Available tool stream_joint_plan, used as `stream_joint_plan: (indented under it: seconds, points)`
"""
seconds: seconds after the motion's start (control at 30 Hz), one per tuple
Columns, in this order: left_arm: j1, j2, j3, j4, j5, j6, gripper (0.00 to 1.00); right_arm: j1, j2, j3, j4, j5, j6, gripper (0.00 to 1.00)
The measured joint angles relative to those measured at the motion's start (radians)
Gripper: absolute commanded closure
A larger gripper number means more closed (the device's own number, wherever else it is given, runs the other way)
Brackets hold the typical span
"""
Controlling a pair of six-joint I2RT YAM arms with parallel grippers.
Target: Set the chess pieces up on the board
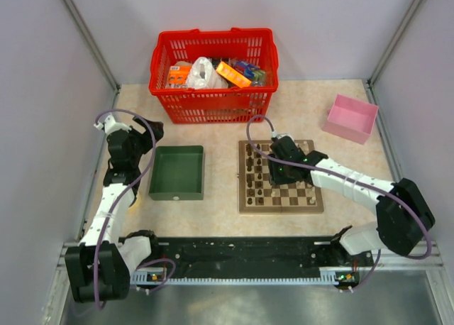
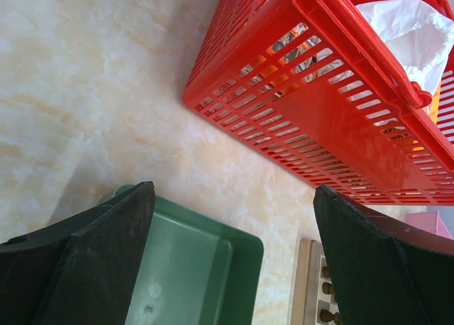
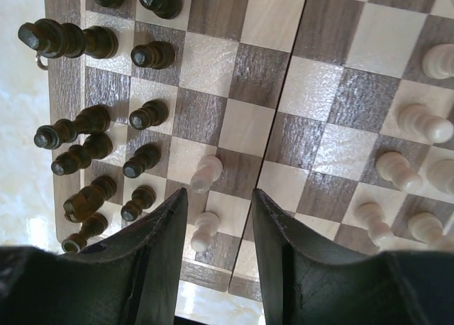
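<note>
right pincer (image 3: pixel 218 192) hung low over the board (image 3: pixel 245 126), jaws part-spread, pinching nothing. Step looked like sorting stray pale pieces: one pale pawn (image 3: pixel 202 229) sat in the gap, close to the finger on the dark side, a second pale pawn (image 3: pixel 206 172) just past the tips, both beside the dark pawns (image 3: pixel 149 113), well apart from the pale rank (image 3: pixel 394 167). Next move probably needed centring on the pawn without nudging dark neighbours. left pincer (image 2: pixel 234 189) spread, empty, above the green tray (image 2: pixel 206 247)

Cropped, covered, too small
From above, chess pieces (image 1: pixel 255 176) too small to tell by type; at right wrist, one pale piece (image 3: pixel 201 231) half behind right gripper (image 3: pixel 220 197); at left wrist, board (image 2: pixel 309 282) cropped to a corner, green tray (image 2: pixel 213 268) partly behind left gripper (image 2: pixel 234 189).
</note>
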Motion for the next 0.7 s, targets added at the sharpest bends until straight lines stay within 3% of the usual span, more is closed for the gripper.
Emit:
stream_joint_plan:
  seconds: [0.33,0.7]
  points:
    - [0.000,0.000,0.000,-0.001,-0.003,0.000,0.01,0.019,0.062,0.000,0.052,-0.007,0.008,0.60]
    - [0.000,0.000,0.000,-0.001,-0.004,0.001,0.01,0.019,0.101,0.001,0.071,-0.006,0.011,0.82]
